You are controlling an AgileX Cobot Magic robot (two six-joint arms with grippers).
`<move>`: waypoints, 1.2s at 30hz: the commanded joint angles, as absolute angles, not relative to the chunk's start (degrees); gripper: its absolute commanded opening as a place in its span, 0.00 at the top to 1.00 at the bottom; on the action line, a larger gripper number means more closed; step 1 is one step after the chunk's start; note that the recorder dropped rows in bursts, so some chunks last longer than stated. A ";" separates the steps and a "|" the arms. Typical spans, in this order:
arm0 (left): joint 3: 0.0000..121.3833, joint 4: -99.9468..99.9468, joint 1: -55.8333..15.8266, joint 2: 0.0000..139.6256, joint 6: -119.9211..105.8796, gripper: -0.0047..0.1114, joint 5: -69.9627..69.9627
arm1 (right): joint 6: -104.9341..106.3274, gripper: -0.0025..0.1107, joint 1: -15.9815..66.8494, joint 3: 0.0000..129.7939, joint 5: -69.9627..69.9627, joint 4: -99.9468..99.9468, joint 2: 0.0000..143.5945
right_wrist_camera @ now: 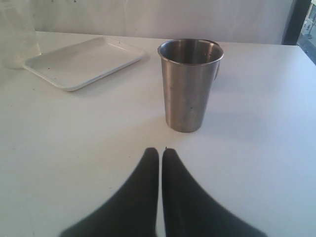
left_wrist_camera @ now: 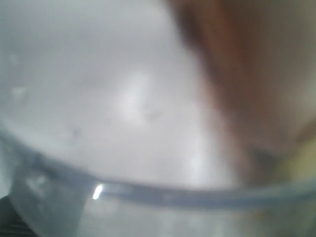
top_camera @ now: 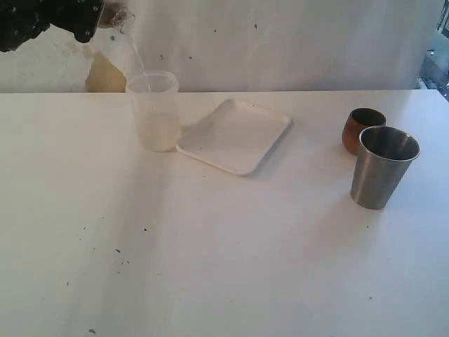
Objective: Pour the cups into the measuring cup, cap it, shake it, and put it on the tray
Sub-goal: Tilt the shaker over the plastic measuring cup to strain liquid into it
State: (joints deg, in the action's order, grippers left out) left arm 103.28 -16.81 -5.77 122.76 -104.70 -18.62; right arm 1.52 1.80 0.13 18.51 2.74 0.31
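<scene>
The clear measuring cup [top_camera: 152, 111] stands upright just left of the white tray [top_camera: 235, 135], with pale liquid in its bottom. At the top left, my left gripper [top_camera: 98, 24] is shut on a clear plastic cup [top_camera: 116, 53], tilted with its mouth over the measuring cup's rim. The left wrist view is a close blur of that cup's rim [left_wrist_camera: 173, 195]. The steel tumbler [top_camera: 384, 166] and the brown wooden cup [top_camera: 363, 128] stand upright at the right. My right gripper [right_wrist_camera: 160, 149] is shut and empty, well above the table, back from the steel tumbler [right_wrist_camera: 190, 84].
The tray [right_wrist_camera: 84, 61] lies empty between the measuring cup [right_wrist_camera: 17, 34] and the tumbler. A pale wall runs along the table's far edge. Small dark specks dot the white tabletop [top_camera: 210, 253].
</scene>
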 commanded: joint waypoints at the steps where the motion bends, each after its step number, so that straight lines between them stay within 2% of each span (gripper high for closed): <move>1: 104.14 -17.44 -6.02 121.30 -103.99 0.96 -21.31 | 1.32 0.95 1.63 0.00 18.01 2.84 0.00; 18: 104.02 -18.38 -6.02 121.30 -106.60 0.96 -19.63 | 1.32 0.95 1.63 0.00 18.01 2.84 0.00; 36: 103.94 -22.42 -9.44 122.14 -108.41 0.96 -13.88 | 1.32 0.95 1.63 0.00 18.01 2.84 0.00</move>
State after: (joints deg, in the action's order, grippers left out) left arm 103.28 -21.43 -9.04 122.76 -107.88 -12.08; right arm 1.52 1.80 0.13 18.51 2.74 0.31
